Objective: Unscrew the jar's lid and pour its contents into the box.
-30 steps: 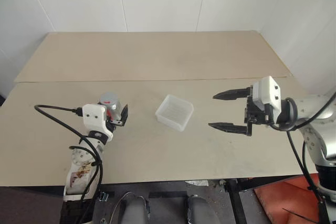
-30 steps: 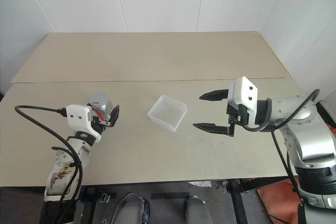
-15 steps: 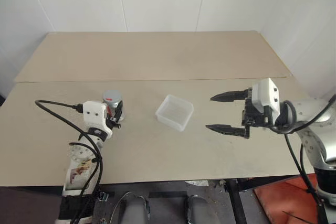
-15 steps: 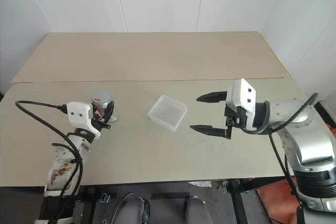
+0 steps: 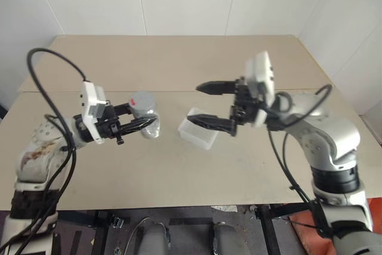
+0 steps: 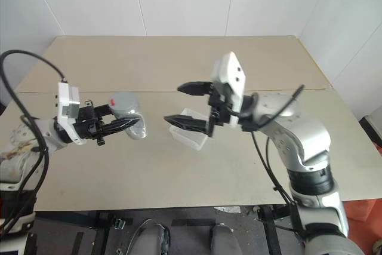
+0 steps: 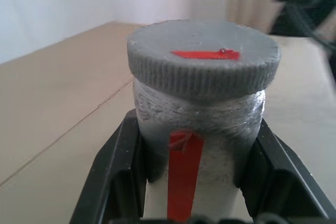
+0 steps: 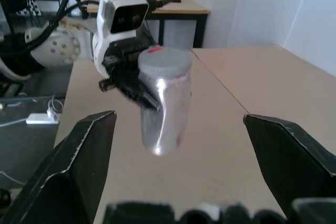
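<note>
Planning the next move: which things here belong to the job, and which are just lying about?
Job: jar held in left hand; lid still on; box; open right hand.
Lying about: desk behind; white cable on floor.

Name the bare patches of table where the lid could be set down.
Free: the far half of the table behind the seam, and the near strip in front of the box. Crowded: the middle, where the left gripper holds the jar and the open right gripper hangs over the box.
</note>
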Controlling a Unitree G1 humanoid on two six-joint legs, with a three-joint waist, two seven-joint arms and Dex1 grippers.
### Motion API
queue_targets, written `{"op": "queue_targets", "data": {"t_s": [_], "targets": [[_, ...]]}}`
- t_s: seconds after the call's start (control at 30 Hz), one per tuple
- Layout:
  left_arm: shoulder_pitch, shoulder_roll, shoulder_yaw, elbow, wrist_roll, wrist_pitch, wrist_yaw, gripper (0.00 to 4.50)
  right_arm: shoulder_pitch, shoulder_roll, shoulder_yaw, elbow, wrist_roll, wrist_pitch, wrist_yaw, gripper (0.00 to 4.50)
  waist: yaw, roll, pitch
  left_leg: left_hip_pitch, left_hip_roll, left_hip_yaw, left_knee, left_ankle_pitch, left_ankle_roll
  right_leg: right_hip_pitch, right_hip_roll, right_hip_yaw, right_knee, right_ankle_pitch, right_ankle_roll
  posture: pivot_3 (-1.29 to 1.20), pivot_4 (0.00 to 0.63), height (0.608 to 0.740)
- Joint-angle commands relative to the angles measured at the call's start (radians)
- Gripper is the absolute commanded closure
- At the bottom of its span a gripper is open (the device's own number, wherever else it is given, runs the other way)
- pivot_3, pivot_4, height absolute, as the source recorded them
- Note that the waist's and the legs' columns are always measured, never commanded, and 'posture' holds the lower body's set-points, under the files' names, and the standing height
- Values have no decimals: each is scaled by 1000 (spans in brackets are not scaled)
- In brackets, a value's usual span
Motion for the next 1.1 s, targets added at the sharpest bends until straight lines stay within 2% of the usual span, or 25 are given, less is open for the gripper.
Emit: {"op": "queue_targets", "data": {"t_s": [0.03,0.23,0.53,0.63,0.73,0.77,0.9,1.0,1.1], "targets": [[-96,-30,-55,67,-11,-16,-108,2573,-79,52,22,8,1,76,-93,0,0,0,0,0,0,0,0,0,0,0,0,0,0,0,0,0,150,740],[-238,-111,-125,212,41,-79,-201,2573,-140,129,75,29,-37,106,-162,0,-1,0,0,-2,0,0,0,0,0,-1,0,-1,0,0,0,0,150,740],[-267,-135,-134,244,65,-97,-256,2573,-162,163,104,58,-74,94,-166,0,-6,0,0,-2,1,-1,0,0,0,-2,1,0,1,0,0,0,150,740],[-264,-132,-131,240,66,-95,-266,2573,-164,169,100,66,-72,91,-154,579,-6,0,0,-2,1,-1,1,0,0,-2,1,0,0,0,0,0,150,740],[-264,-129,-131,239,68,-99,-272,2573,-166,171,95,73,-70,87,-135,1557,-6,0,0,-2,1,-1,1,0,0,-2,1,0,1,0,0,0,150,740],[-266,-127,-130,241,68,-100,-275,2573,-167,172,90,78,-64,88,-127,1747,-6,0,0,-2,1,-1,1,0,0,-2,1,0,1,0,0,0,150,740],[-279,-124,-127,246,60,-95,-302,2573,-168,169,84,96,-50,68,-75,1751,-6,0,0,-2,1,-1,1,0,0,-2,1,0,0,0,0,0,150,740],[-302,-116,-127,254,39,-82,-365,2573,-170,163,81,159,-18,-18,89,1751,-6,0,0,-2,1,-1,1,0,0,-2,1,0,0,0,0,0,150,740],[-329,-99,-137,250,2,-46,-453,2573,-181,136,102,267,8,-178,420,1751,-6,0,0,-2,1,-1,1,0,0,-2,1,0,0,0,0,0,150,740]]}}
